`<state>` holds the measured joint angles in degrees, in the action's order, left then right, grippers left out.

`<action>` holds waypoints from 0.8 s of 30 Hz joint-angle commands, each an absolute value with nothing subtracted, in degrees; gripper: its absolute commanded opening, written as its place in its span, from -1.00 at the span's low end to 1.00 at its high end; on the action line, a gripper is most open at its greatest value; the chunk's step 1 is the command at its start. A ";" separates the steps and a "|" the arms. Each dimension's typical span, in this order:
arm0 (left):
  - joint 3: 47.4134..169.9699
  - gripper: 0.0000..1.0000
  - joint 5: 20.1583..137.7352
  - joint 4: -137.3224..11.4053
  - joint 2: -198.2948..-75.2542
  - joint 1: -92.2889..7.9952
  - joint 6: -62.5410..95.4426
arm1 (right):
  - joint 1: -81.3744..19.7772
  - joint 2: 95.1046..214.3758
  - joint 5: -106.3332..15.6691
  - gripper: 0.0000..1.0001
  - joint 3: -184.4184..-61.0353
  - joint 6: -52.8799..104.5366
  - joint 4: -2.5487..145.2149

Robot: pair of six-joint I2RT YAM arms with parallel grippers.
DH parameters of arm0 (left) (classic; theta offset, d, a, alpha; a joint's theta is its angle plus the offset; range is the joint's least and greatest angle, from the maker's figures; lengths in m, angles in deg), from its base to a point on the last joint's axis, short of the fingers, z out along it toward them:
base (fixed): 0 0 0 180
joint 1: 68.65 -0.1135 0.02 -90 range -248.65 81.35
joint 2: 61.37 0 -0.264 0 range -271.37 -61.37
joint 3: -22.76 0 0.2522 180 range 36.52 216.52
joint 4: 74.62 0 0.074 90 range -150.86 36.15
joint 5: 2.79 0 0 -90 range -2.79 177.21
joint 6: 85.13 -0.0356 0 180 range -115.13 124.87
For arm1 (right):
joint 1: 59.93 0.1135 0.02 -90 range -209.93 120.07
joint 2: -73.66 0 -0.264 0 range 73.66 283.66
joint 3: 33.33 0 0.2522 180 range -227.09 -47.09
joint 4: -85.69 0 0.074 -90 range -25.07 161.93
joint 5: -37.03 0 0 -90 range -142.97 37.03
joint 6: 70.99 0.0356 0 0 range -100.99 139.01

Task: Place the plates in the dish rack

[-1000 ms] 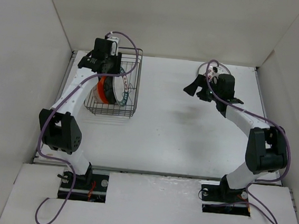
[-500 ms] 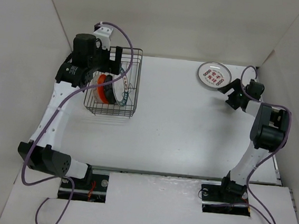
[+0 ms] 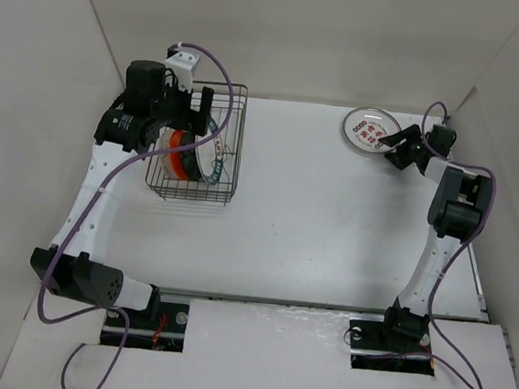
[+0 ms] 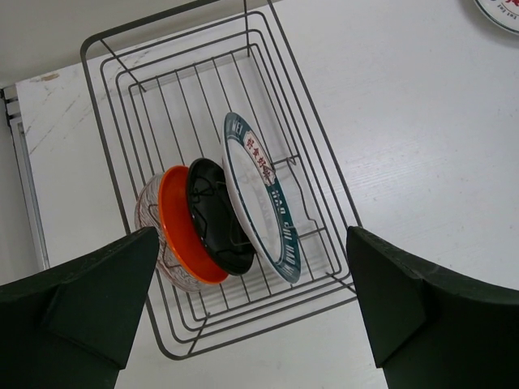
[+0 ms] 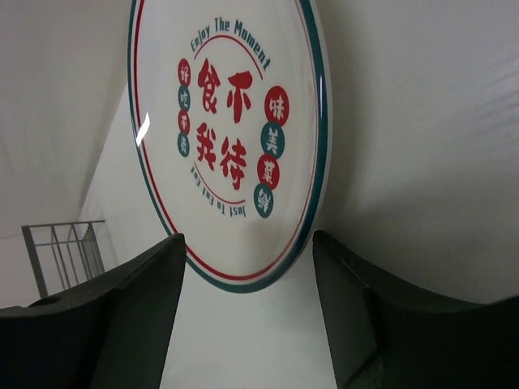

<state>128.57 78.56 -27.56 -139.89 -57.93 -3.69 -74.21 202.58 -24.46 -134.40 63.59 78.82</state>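
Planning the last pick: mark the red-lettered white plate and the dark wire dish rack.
red-lettered white plate [image 5: 229, 121]: right wrist view, centre.
dark wire dish rack [image 4: 166, 105]: left wrist view, bare floor wires.

White tabletop [image 3: 331, 220], plain white walls [image 3: 303, 33] on three sides, white board [image 3: 262, 360] along near edge

Left fingers [image 4: 73, 308] and right fingers [image 5: 105, 324] — both pairs spread wide.

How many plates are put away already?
Four are done: the clear plate, orange plate, black plate and green-rimmed plate stand in the dish rack. Nothing is held right now; the open right gripper is beside the red-lettered plate, lying flat on the table. That one is left.
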 commanded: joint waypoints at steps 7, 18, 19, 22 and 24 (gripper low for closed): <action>130.75 1.00 75.25 -27.37 -138.54 -59.51 -3.39 | -74.52 208.92 -28.45 0.00 -142.37 65.24 62.35; 127.67 1.00 74.73 -28.51 -138.01 -59.51 -3.91 | -75.04 208.50 -29.85 -1.00 -141.68 67.61 59.09; 127.67 1.00 74.21 -28.51 -138.01 -59.51 -3.92 | -75.04 207.09 -30.38 -1.00 -137.75 68.14 61.62; 127.67 1.00 73.50 -28.51 -138.01 -59.51 -3.92 | -75.04 200.33 -30.91 -1.00 -131.75 70.16 65.41; 128.27 1.00 70.71 -28.51 -138.01 -59.51 -3.92 | -74.43 194.27 -29.34 -1.00 -125.08 71.83 72.95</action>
<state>127.74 74.48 -26.99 -139.87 -59.39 -3.66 -74.84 200.18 -25.71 -131.12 71.96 69.32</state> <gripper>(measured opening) 0.997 0.073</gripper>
